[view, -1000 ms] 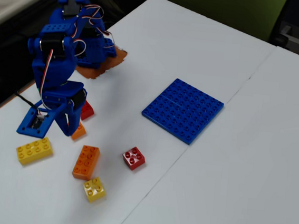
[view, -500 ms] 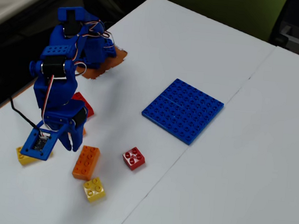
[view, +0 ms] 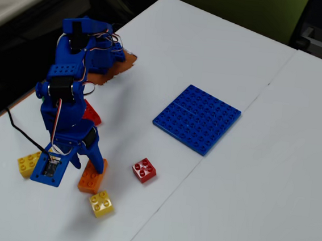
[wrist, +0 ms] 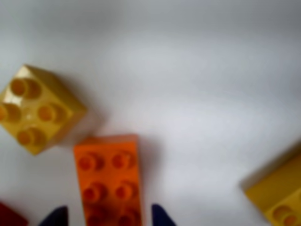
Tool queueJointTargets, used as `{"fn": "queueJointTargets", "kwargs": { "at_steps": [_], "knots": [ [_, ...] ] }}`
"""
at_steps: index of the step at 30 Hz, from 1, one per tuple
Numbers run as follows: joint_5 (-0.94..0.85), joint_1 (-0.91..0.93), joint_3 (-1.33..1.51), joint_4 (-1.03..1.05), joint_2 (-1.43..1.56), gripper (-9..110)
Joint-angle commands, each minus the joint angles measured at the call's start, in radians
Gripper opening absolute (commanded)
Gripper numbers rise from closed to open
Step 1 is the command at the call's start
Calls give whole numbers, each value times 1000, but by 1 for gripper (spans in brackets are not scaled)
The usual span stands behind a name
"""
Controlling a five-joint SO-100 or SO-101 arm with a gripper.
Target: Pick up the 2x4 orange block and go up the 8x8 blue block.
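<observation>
The 2x4 orange block lies flat on the white table, its long side running away from the wrist camera. My gripper is open and low over its near end, one dark blue fingertip on each side, with a gap to the block on both sides. In the fixed view the gripper points down at the orange block near the table's front left. The 8x8 blue block lies flat further right, with nothing on it, far from the gripper.
A yellow 2x2 brick lies just beyond the orange block. Another yellow brick and a red brick lie close to the arm. A red 2x2 brick sits toward the baseplate.
</observation>
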Motion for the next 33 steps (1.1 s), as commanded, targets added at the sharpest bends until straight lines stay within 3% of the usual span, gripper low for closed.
{"fn": "queueJointTargets", "kwargs": {
  "at_steps": [1, 33],
  "knots": [
    [-20, 12, -61, -12, -5, 23],
    [-37, 8, -117, -32, -83, 22]
  ]
}}
